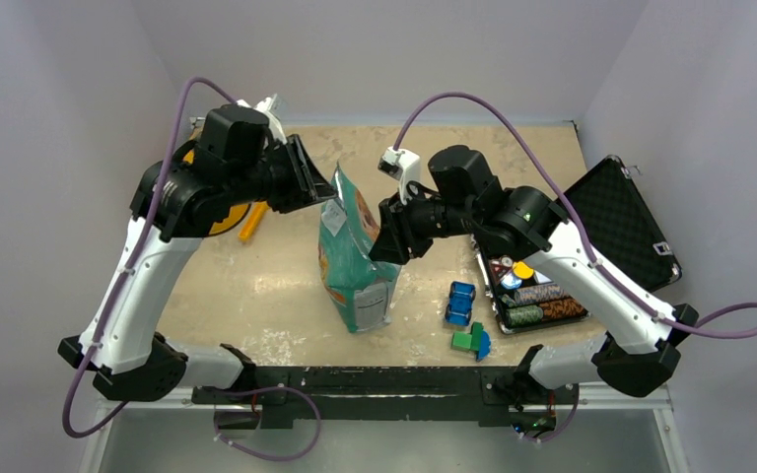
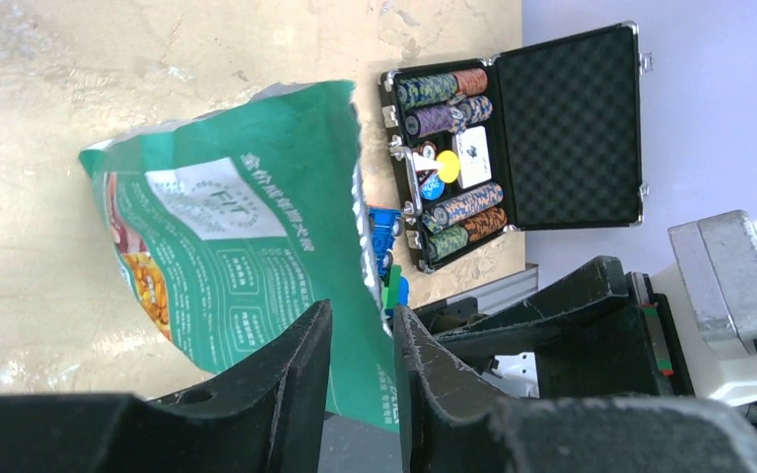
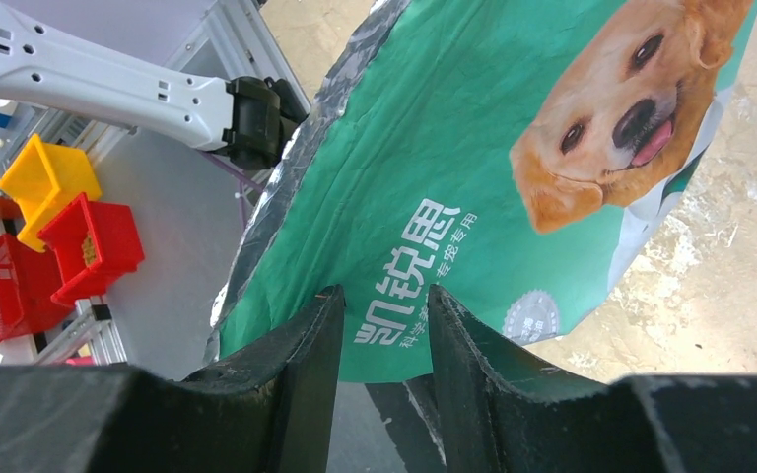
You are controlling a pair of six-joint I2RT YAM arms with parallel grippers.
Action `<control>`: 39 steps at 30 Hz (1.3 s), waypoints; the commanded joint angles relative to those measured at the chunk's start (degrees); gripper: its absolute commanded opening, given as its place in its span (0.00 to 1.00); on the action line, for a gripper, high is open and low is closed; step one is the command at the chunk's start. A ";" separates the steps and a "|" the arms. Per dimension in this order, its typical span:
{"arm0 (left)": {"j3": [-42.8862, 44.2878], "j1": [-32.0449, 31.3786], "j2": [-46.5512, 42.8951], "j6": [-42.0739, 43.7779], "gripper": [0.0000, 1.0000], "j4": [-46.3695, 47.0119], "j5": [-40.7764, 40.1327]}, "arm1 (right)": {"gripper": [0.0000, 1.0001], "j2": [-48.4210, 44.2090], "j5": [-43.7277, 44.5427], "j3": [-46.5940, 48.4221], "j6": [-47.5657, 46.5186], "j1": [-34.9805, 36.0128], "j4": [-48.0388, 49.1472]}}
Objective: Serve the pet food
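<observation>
A teal-green pet food bag stands upright at the middle of the desk, its open top edge toward 12 o'clock. The left tool meets the bag's top from 10 o'clock; the right tool presses in at its 3 o'clock side. Whether either actually grips the bag cannot be told. At 4 o'clock from the bag lie a blue toy and a green-and-blue toy. Beyond them, an open black case holds poker chips.

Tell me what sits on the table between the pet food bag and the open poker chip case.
Two small toys: a blue one and a green-and-blue one, between bag and case in the top view.
</observation>
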 commanded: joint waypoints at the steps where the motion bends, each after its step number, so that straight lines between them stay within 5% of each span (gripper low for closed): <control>1: -2.47 0.24 -3.20 -2.63 0.34 0.70 -2.24 | 0.41 -0.62 1.48 2.16 -1.64 0.39 -0.20; 7: -4.20 0.42 -2.13 -3.79 0.24 3.01 0.34 | 0.41 -0.57 1.70 2.32 -1.83 0.39 -0.56; 18: -6.95 0.51 -3.19 -4.44 0.38 6.98 3.52 | 0.41 -0.44 1.91 2.35 -1.78 0.39 -0.50; 31: -11.48 0.54 -4.80 -5.83 0.15 10.31 7.07 | 0.41 -0.23 2.29 2.44 -1.24 0.39 -0.65; 35: -16.71 0.83 -6.94 -7.13 0.01 20.81 11.99 | 0.47 0.44 7.37 4.13 1.77 0.32 -1.36; 39: -29.73 1.05 -13.11 -12.80 0.00 47.74 15.42 | 0.66 0.53 5.32 4.79 4.24 0.23 2.06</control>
